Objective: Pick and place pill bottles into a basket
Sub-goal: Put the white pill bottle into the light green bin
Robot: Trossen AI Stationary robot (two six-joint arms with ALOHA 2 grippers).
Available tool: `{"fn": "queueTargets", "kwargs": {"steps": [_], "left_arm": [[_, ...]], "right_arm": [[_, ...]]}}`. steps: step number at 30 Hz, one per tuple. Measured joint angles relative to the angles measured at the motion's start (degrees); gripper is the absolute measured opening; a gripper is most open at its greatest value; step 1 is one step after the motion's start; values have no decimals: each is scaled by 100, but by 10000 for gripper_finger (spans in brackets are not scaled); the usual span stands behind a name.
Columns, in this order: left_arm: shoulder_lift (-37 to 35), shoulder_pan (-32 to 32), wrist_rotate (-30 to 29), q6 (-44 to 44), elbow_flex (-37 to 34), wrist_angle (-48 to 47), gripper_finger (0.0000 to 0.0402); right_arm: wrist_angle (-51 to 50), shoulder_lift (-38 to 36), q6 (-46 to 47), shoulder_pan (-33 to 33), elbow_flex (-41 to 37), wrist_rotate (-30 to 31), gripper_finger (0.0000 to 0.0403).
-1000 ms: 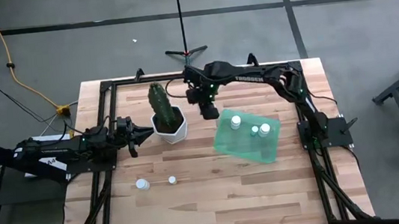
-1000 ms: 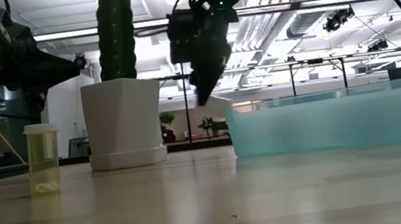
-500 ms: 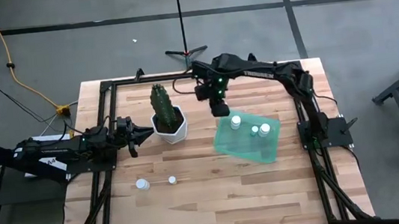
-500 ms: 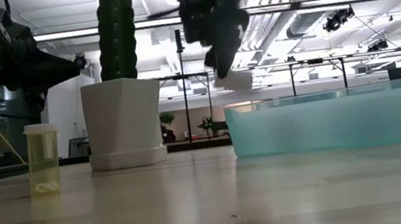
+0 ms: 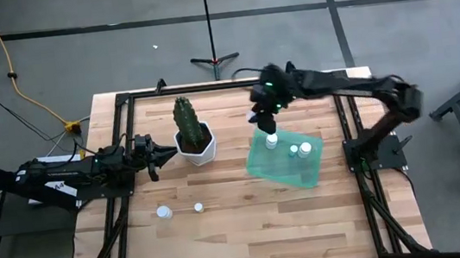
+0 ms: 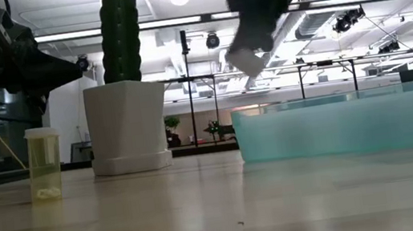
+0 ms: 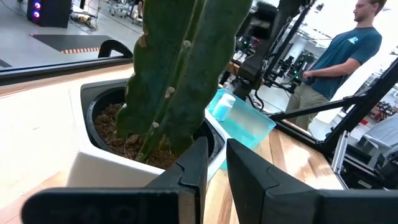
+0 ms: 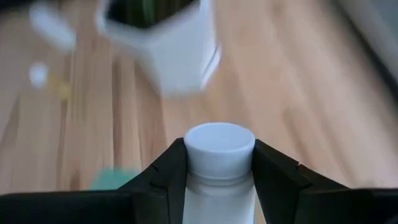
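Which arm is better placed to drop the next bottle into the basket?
The right. Its pincer already grips a bottle and hangs at the basket's far edge. The left pincer waits empty beside the plant pot.

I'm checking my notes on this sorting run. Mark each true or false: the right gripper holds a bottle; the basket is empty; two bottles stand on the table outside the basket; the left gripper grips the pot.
1. The right gripper holds a bottle: true.
2. The basket is empty: false, bottles stand in it.
3. Two bottles stand on the table outside the basket: true.
4. The left gripper grips the pot: false, it waits beside it.
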Motion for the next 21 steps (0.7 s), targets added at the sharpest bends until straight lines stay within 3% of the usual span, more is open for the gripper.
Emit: {"fn": "queueTargets", "kwargs": {"steps": [6,10,21], "left_arm": [[2,0,-1,0,0,1,97],[2,0,-2,0,-2,0,97],[1,0,-2,0,-1,0,97]], "right_arm": [[2298,-1263,1019,708,-1671,1688,140],[3331,-1642,1494,1247,-2413,2707,140],[4033,-1670,2400,2515,-3205,4418,139]]}}
